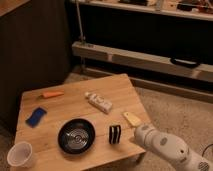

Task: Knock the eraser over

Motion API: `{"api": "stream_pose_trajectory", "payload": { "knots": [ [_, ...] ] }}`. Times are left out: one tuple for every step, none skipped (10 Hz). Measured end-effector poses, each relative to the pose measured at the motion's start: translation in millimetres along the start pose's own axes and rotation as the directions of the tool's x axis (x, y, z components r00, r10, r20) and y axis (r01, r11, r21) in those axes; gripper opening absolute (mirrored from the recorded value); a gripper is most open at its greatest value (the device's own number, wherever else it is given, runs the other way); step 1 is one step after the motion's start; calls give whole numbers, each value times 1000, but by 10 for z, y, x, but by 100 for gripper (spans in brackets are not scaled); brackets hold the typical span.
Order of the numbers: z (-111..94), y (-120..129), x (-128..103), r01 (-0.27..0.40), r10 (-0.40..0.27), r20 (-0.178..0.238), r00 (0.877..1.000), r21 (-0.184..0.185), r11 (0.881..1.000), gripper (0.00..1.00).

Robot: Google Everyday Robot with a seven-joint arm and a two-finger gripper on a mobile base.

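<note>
The eraser (115, 134), a small black block with thin white stripes, stands upright near the front right of the wooden table (125, 87), just right of the black bowl (76, 135). My gripper (131, 118) shows as the white end of the arm (162, 146), which reaches in from the lower right. The gripper sits a little right of the eraser, close to it but apart. It holds nothing that I can see.
A white tube (99, 102) lies mid-table behind the eraser. A blue pad (36, 116) and an orange item (52, 94) lie at the left. A white cup (20, 155) stands at the front left corner. A dark shelf unit stands behind the table.
</note>
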Motion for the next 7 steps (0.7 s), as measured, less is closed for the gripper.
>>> {"api": "stream_pose_trajectory", "payload": {
  "knots": [
    [0,0,0,0,0,0,1000,0,1000,80],
    [0,0,0,0,0,0,1000,0,1000,80],
    [0,0,0,0,0,0,1000,0,1000,80],
    [-1,0,0,0,0,0,1000,0,1000,80],
    [-18,-14,1,1,-1,0,1000,-8,1000,80],
    [-23,-40,-18,-1,1,3,1000,-13,1000,80],
    [-23,-67,-37,-3,3,6,1000,-15,1000,80]
  ]
}}
